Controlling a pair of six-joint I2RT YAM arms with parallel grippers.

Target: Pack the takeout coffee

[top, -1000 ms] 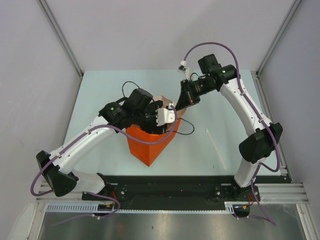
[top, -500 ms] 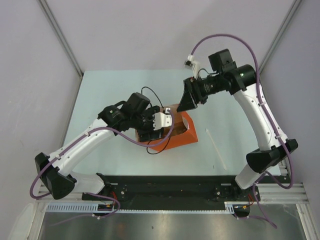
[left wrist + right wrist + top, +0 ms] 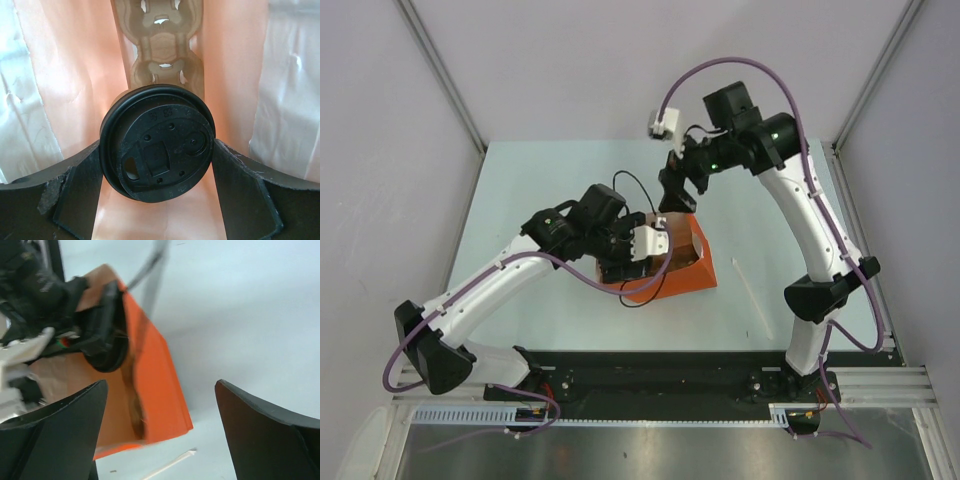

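The takeout coffee (image 3: 157, 142), black lid up, sits inside the orange bag (image 3: 692, 262), which looks tipped onto its side on the worktop (image 3: 530, 180). The left tool (image 3: 156, 150) reaches into the bag's mouth and clasps the cup, one finger against each side of the lid. The right tool (image 3: 677, 190) hangs spread wide and empty, just beyond the bag.

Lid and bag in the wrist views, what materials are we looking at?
The lid looks like moulded black plastic, matte with slight sheen; raised rim, embossed marks and a sip hole. The bag is probably paper, matte orange outside; sharp folded edges, and light glows peach through its walls in the left wrist view.
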